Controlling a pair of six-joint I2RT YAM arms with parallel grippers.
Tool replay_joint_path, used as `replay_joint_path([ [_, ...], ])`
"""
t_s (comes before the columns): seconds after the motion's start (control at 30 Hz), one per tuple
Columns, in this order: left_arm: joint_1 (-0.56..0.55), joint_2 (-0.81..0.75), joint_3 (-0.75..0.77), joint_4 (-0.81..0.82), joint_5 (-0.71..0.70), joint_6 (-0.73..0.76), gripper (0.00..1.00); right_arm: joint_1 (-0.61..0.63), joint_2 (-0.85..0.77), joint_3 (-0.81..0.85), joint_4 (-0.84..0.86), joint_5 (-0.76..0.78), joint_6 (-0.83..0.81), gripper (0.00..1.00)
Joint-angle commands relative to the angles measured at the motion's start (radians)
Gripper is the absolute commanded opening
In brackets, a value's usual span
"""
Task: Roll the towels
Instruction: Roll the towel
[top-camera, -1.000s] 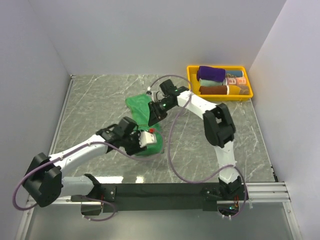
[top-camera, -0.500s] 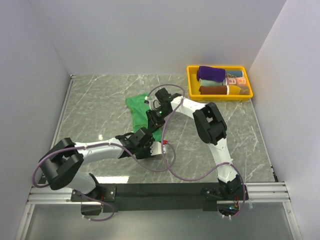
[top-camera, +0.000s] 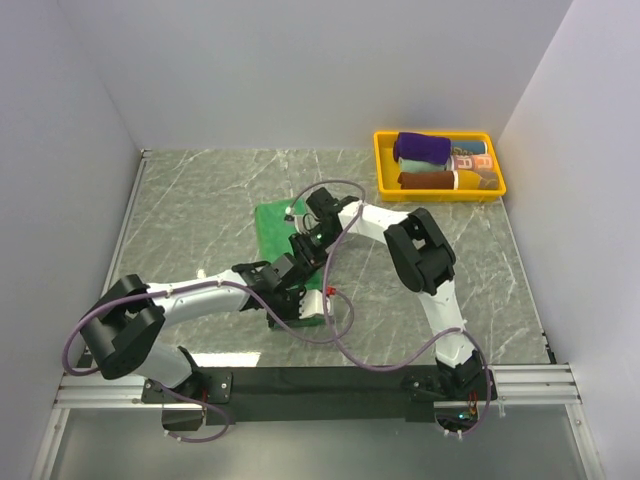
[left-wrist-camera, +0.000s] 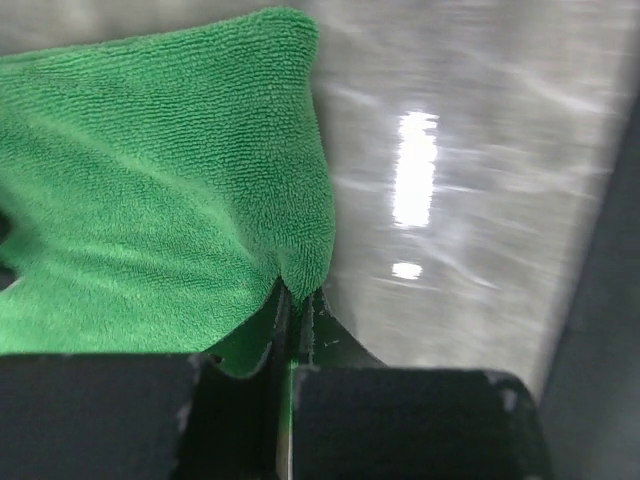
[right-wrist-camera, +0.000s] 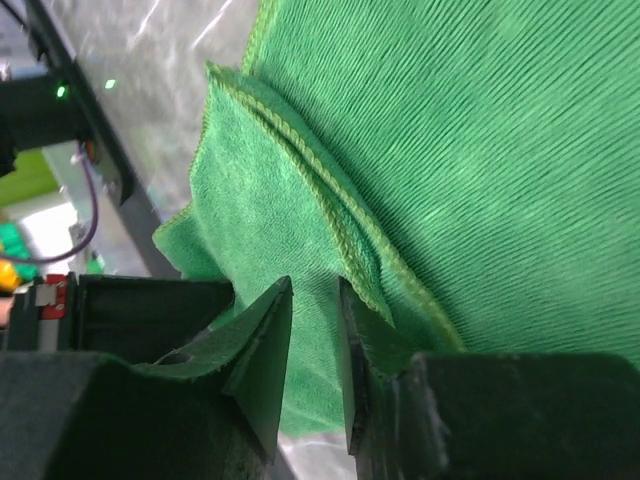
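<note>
Holding the green towel at one point, near end ready to roll

Working from the top view, I have the table (top-camera: 180, 220) with the green towel (top-camera: 272, 225) lying flat in the middle of it. Its long axis runs from the far left down toward the near right. The tray (top-camera: 380, 165) sits well apart at the far right. The purple towel (top-camera: 421, 148) is in it, already a roll, beside other rolled cloths. So I judge the green towel to be the one left to do.

The left claw (left-wrist-camera: 293, 300) is at the near end of the green towel. In its wrist view the fingers are pressed together on the hem, with a small peak of cloth pulled up between them. The right claw (right-wrist-camera: 312, 290) is further along, about midway up the towel's right side. Its fingers stand part open by a doubled, stitched edge, not yet pinching that fold.

What the next move turns on is this: from the left claw, nearly the whole towel stretches away toward the far side, along its long axis. The left arm is the nearer one to the free near end. I would expect the roll to start there and travel far-ward, the right claw keeping the cloth straight. If the left pinch pulls unevenly, the roll may skew.
</note>
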Motion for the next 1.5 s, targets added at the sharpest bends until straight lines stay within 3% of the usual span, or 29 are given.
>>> replay_joint_path([
  [0.0, -0.007, -0.022, 0.054, -0.207, 0.219, -0.045, 0.01, 0.004, -0.065, 0.034, -0.063, -0.01, -0.024, 0.33],
  [0.23, 0.036, -0.011, 0.191, -0.33, 0.324, -0.077, 0.01, -0.065, -0.113, 0.131, -0.159, -0.027, -0.066, 0.36],
  [0.47, 0.218, 0.09, 0.289, -0.394, 0.393, -0.05, 0.01, -0.154, -0.07, 0.253, -0.265, -0.038, -0.092, 0.36],
  [0.67, 0.347, 0.21, 0.399, -0.379, 0.37, -0.013, 0.03, -0.191, -0.11, 0.197, -0.259, -0.08, -0.082, 0.36],
  [0.93, 0.381, 0.343, 0.47, -0.299, 0.312, 0.004, 0.09, -0.191, -0.153, 0.066, -0.251, -0.134, -0.088, 0.35],
  [1.0, 0.387, 0.369, 0.47, -0.281, 0.29, -0.007, 0.14, -0.194, -0.16, 0.05, -0.259, -0.127, -0.098, 0.35],
  [1.03, 0.392, 0.374, 0.47, -0.269, 0.284, -0.01, 0.26, -0.196, -0.165, 0.043, -0.262, -0.127, -0.101, 0.35],
  [1.13, 0.424, 0.35, 0.461, -0.245, 0.287, -0.044, 0.49, -0.205, -0.188, 0.02, -0.26, -0.113, -0.105, 0.35],
  [1.47, 0.445, -0.046, 0.351, -0.198, 0.263, -0.105, 0.57, -0.204, -0.352, -0.067, -0.228, -0.065, -0.121, 0.34],
])
